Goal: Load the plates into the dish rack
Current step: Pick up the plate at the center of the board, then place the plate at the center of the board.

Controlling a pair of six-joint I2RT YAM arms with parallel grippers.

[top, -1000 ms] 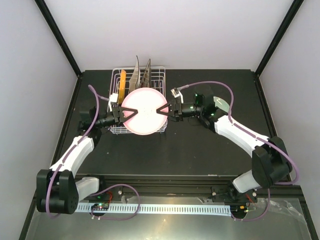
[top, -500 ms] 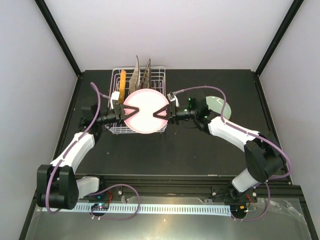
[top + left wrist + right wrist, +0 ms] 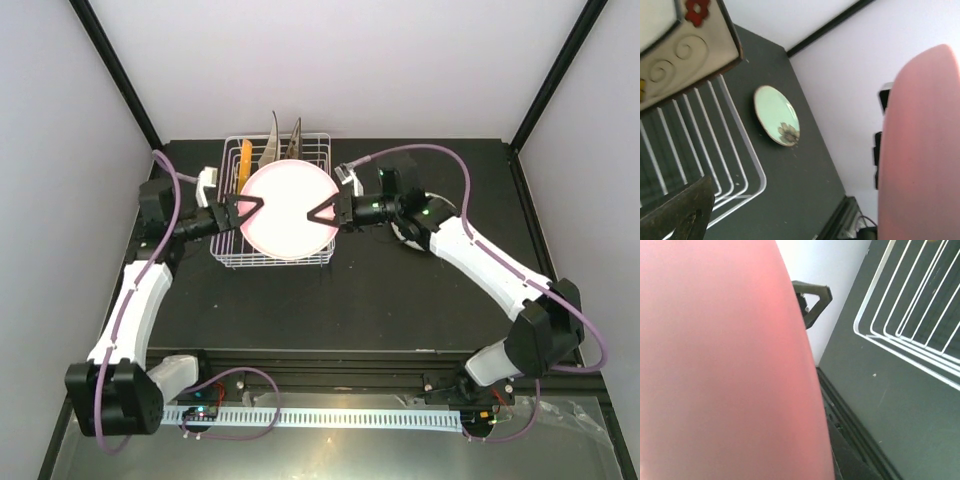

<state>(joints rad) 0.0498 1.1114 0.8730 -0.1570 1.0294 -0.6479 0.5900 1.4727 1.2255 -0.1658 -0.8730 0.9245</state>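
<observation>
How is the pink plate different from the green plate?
The round pink ceramic plate is plain; the round pale green ceramic plate has a dark flower. The pink one is held up over the white wire dish rack, the right arm's jaws pinching its edge; the green one lies on the black table beside the rack. Both are round.

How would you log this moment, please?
left gripper: open | right gripper: hold pink plate | over dish rack | green plate: on table

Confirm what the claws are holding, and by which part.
The left claw is open and holds nothing; the right claw holds the pink plate by its right rim, above the dish rack.
</observation>
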